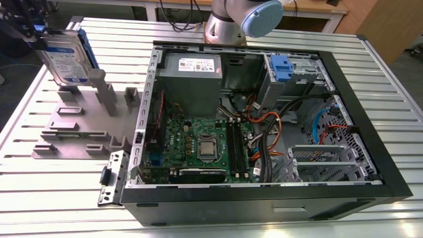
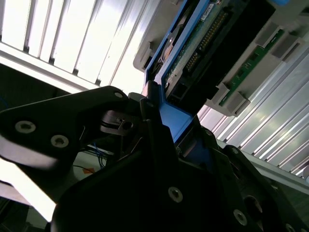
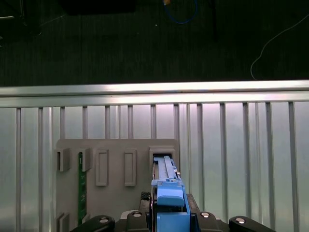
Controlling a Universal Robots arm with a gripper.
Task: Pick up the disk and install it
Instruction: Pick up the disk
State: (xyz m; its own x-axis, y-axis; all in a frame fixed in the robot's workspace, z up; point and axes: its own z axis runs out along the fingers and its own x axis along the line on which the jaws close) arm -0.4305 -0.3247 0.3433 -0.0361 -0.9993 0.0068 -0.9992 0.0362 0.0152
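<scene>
The disk [image 1: 66,54] is a silver drive with a white-and-blue label and a blue frame. It stands upright and slightly tilted at the exterior view's upper left, its lower edge at the posts of a grey fixture [image 1: 73,129]. My gripper [image 1: 31,30] is shut on its upper end. In the second wrist view the black fingers [image 2: 149,111] clamp the blue frame, and the disk's [image 2: 203,43] circuit side runs away from them. In the first wrist view the disk [image 3: 166,193] shows edge-on over a slot of the fixture [image 3: 116,145]. Whether it touches the slot I cannot tell.
An open computer case [image 1: 343,99] lies on the slatted aluminium table [image 1: 53,198], to the exterior view's right of the fixture. It shows a motherboard [image 1: 198,144], cables and a drive bay with a blue clip [image 1: 281,67]. A green board [image 3: 82,188] stands in another fixture slot.
</scene>
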